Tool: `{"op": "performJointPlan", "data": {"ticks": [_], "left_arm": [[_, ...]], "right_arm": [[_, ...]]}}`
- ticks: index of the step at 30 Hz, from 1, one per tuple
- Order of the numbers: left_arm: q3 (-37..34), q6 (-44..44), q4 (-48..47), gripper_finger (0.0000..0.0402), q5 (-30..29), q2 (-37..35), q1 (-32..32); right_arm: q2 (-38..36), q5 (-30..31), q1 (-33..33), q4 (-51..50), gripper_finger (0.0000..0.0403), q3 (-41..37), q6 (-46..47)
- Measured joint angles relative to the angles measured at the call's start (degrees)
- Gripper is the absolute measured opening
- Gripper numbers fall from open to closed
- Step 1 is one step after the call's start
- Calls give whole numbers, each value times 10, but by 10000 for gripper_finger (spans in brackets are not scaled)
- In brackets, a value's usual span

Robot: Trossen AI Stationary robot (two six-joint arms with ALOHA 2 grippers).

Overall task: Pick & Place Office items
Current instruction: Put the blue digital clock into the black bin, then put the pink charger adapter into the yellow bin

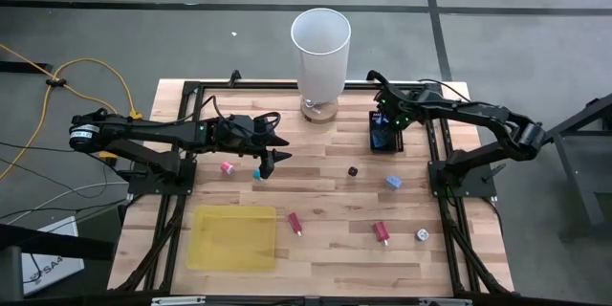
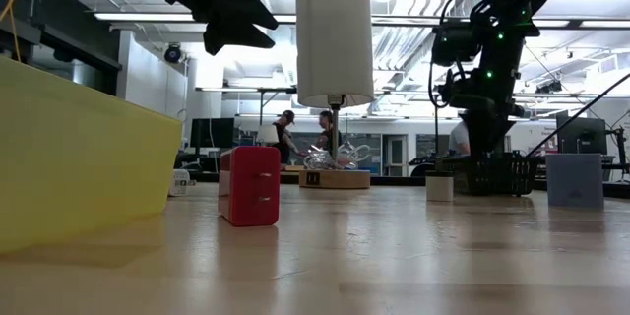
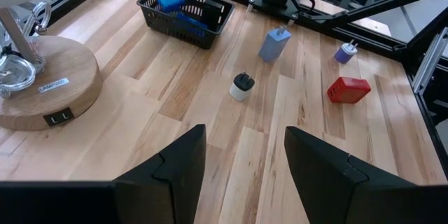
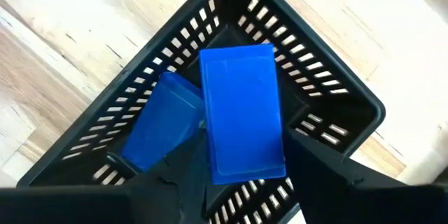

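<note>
My right gripper (image 4: 245,182) points down into the black basket (image 4: 329,84) at the table's far right. A blue block (image 4: 241,115) is held between its fingers, above a second blue block (image 4: 157,129). My left gripper (image 1: 271,160) hovers open above the table's left middle, near a pink piece (image 1: 227,166) and a teal piece (image 1: 256,173). Loose on the wood lie two red pieces (image 1: 295,222) (image 1: 382,232), a whitish round one (image 1: 421,235), a light blue one (image 1: 393,183) and a dark one (image 1: 353,170). My right gripper comes from above, with its fingers (image 4: 175,182) close on either side of the blue block's near end (image 4: 245,168). They hold it. The block is held up above the other blue block in the basket.
A tall white cylinder (image 1: 320,53) on a round wooden base (image 3: 42,84) stands at the far middle. A yellow bin stands at the near left. Black frame rails (image 1: 182,167) run along both sides of the table.
</note>
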Motion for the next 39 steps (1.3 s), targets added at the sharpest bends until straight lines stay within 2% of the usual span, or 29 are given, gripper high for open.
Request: {"op": "performJointPlan", "data": {"ticks": [8, 39], "left_arm": [[0, 0, 0, 190, 0, 0, 0], [0, 0, 0, 190, 0, 0, 0]], "right_arm": [[0, -4, 0, 0, 200, 0, 2], [-1, -17, 0, 13, 201, 0, -5]]}}
